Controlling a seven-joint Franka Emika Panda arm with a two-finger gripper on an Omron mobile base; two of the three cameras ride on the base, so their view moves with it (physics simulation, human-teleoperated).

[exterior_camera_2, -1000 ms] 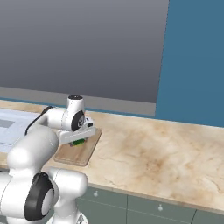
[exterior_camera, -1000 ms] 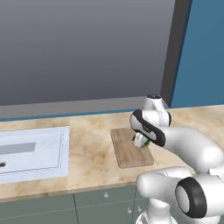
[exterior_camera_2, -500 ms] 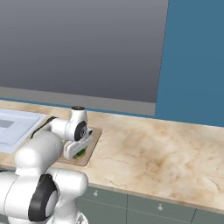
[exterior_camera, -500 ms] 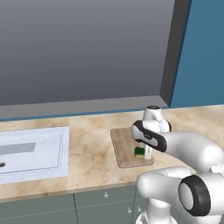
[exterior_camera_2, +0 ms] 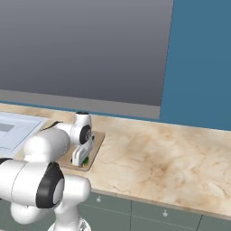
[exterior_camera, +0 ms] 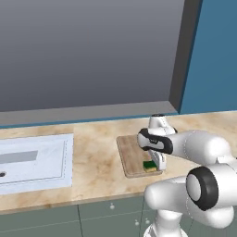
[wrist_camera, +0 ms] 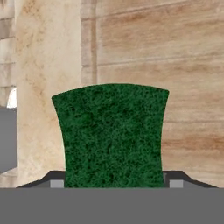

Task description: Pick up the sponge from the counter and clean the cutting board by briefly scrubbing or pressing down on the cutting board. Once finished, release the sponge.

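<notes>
The sponge (exterior_camera: 149, 165), green on top over yellow, rests on the front right corner of the wooden cutting board (exterior_camera: 131, 155). My gripper (exterior_camera: 153, 163) points straight down and is shut on it. In the hand view the sponge (wrist_camera: 113, 135) sits between the two dark fingertips (wrist_camera: 176, 177) with its sides pinched inward, and the cutting board's (wrist_camera: 166, 57) grain lies under it. From the right base view the gripper (exterior_camera_2: 81, 159) stands at the near edge of the cutting board (exterior_camera_2: 96, 143), with a sliver of the sponge (exterior_camera_2: 85, 161) beside it.
The board lies on the beige marbled counter (exterior_camera: 95, 159). A white inset sink (exterior_camera: 32, 159) is off to the left. Bare counter (exterior_camera_2: 158, 158) stretches to the right of the board. A dark window and blue wall stand behind.
My gripper has carried the sponge from the middle of the board toward its near right corner, and the hand now sits lower.
</notes>
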